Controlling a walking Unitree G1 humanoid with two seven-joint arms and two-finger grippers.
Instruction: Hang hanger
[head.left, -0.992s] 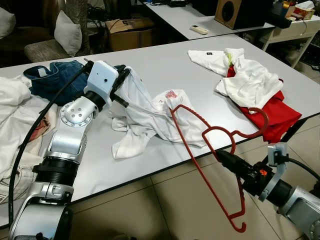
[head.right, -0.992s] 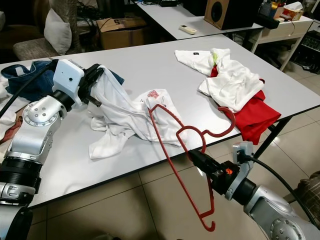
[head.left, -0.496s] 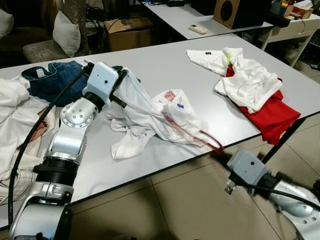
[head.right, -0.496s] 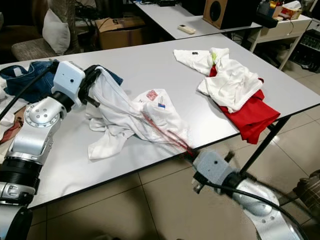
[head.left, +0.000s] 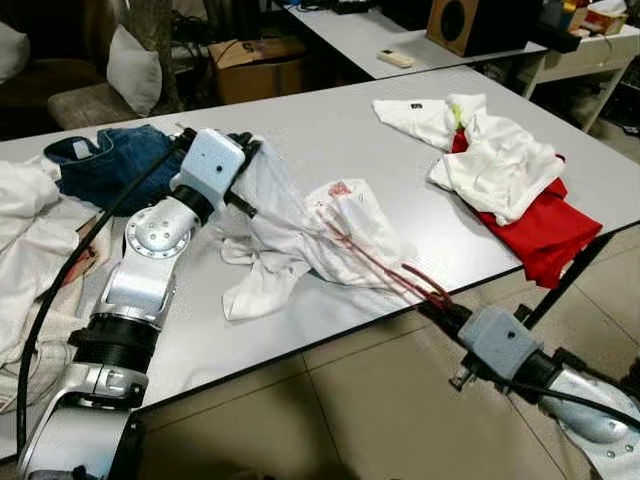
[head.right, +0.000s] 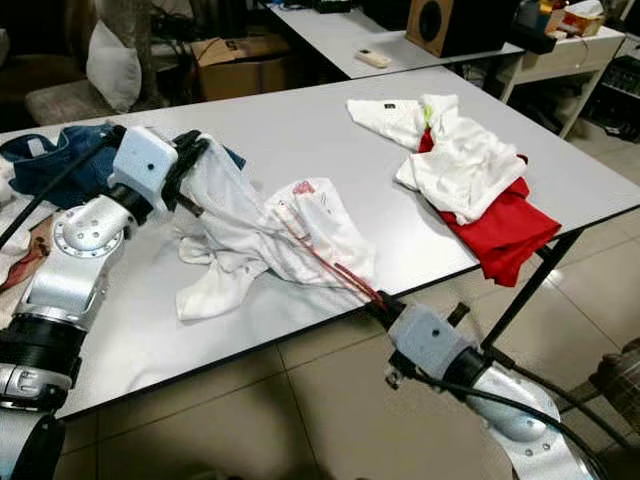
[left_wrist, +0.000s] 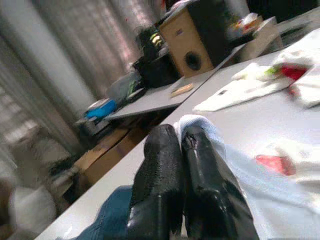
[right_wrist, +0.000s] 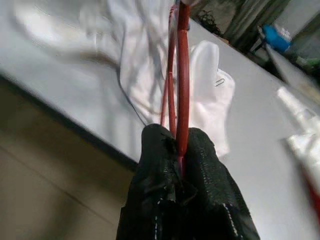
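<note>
Right tool (head.left: 442, 308) clamps red hanger (head.left: 385, 272) at table edge (head.left: 300, 352); floor beside.

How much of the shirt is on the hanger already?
None of it. The right end effector grips the red hanger, whose far end is outside the white shirt. The left end effector holds the shirt up by one end. Left to do: seat the shirt on the hanger.

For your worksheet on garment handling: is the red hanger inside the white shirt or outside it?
Outside: the red hanger runs from the right tool over the white shirt.
</note>
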